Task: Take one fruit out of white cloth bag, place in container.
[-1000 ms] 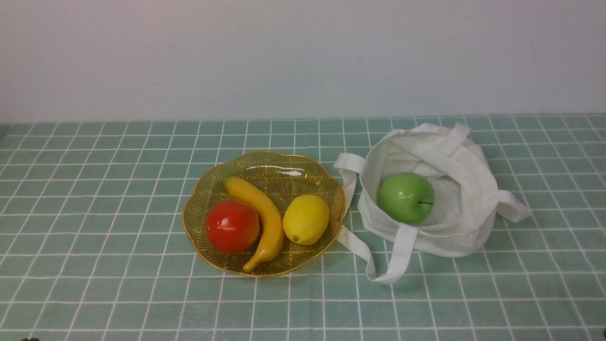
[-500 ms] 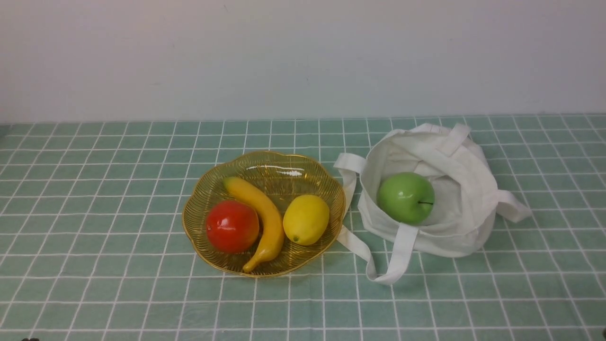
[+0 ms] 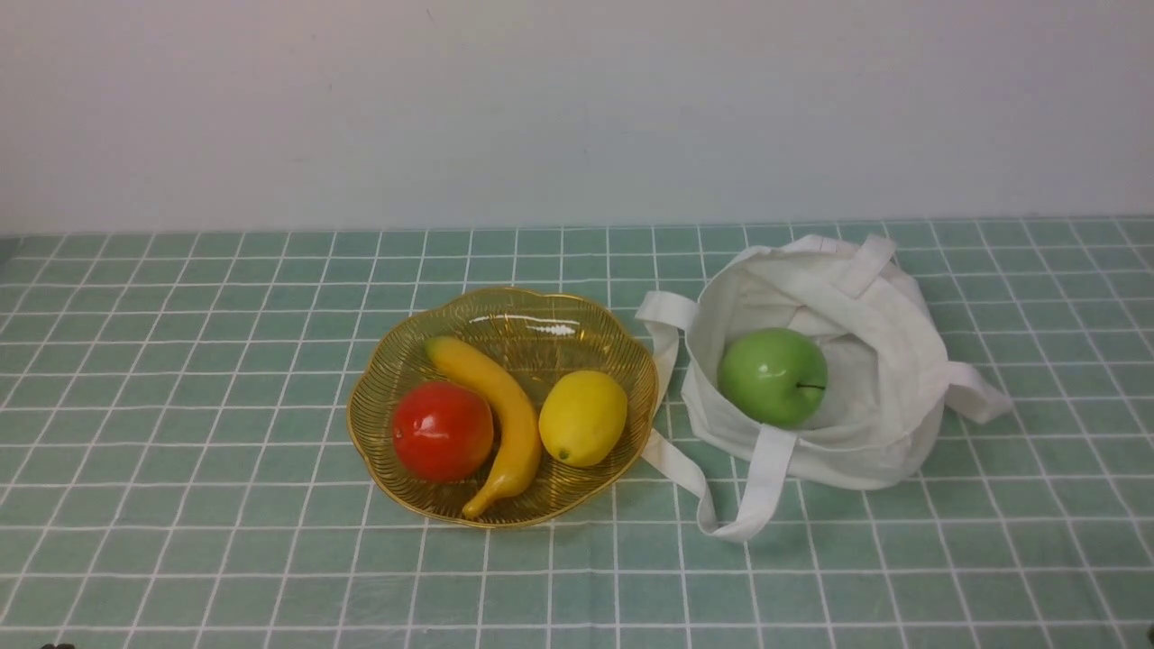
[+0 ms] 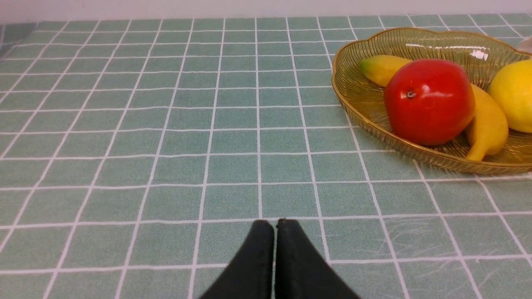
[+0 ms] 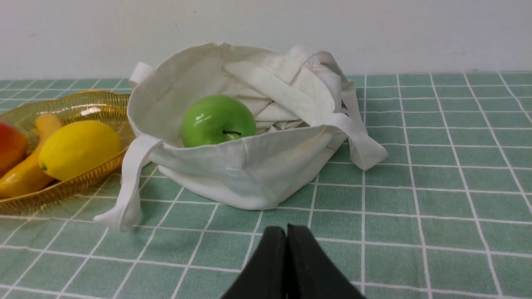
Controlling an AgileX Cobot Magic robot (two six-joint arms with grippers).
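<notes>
The left gripper is held low over the tabletop, its jaws pressed together on nothing; the right gripper is held likewise, jaws pressed together and empty. Ahead of the left jaws and off to one side, the container is seen with the fruit already resting inside it, touching a banana, with a lemon beyond. Straight ahead of the right jaws, near but apart from them, the white cloth bag is slumped open, a green apple lying in its mouth and a strap trailing toward the bowl's rim. Across the last second nothing is found to have changed in the front view: fruit, container and bag are placed exactly as before, and neither arm is seen over the work area. From this stillness, and from the red fruit lying in the bowl, the task is judged complete, both arms drawn back.
</notes>
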